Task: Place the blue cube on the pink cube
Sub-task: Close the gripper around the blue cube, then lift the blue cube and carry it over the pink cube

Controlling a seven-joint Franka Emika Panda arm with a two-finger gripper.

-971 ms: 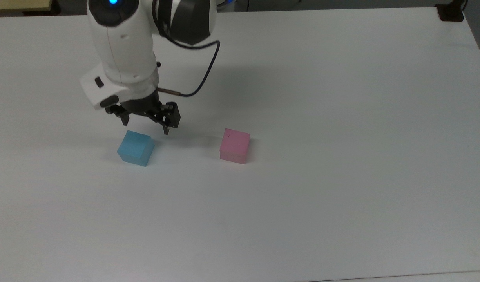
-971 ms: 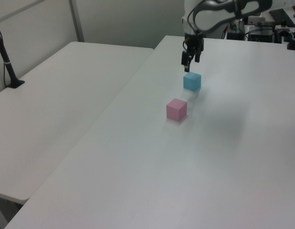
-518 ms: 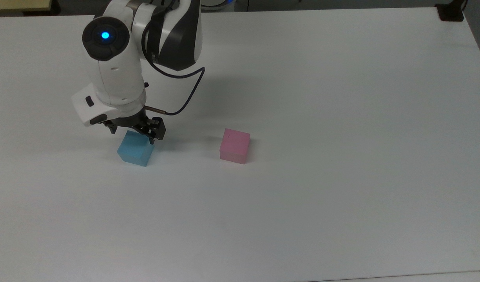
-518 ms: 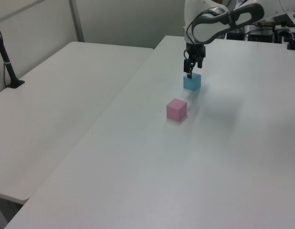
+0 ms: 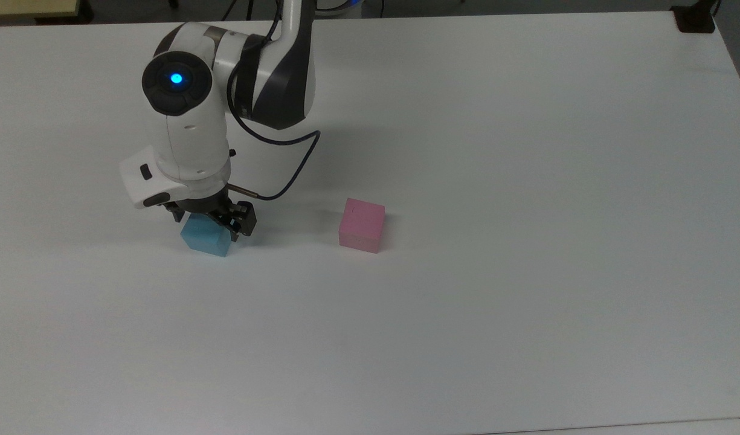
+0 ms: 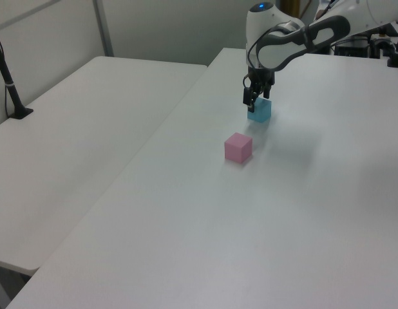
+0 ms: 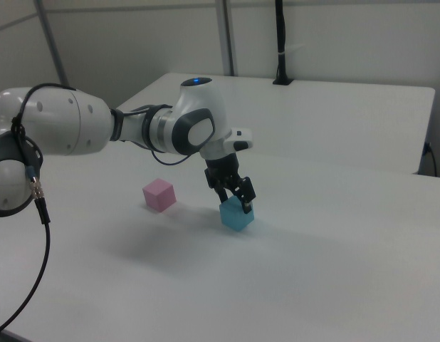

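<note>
Right view: black two-finger gripper (image 7: 236,199) spread open astride small sky-blue matte cube (image 7: 237,216), not yet clamped. Off-centre closing likely to twist it; small pastel pink matte cube (image 7: 159,194) well apart, untouched.

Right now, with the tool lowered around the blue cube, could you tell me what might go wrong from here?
1. The tool straddles the blue cube with its fingers apart and set at an angle to the cube's faces, so closing may twist or nudge it.
2. The pink cube is about the same size, so a small offset at placing could leave the blue cube overhanging or tip it off.
</note>
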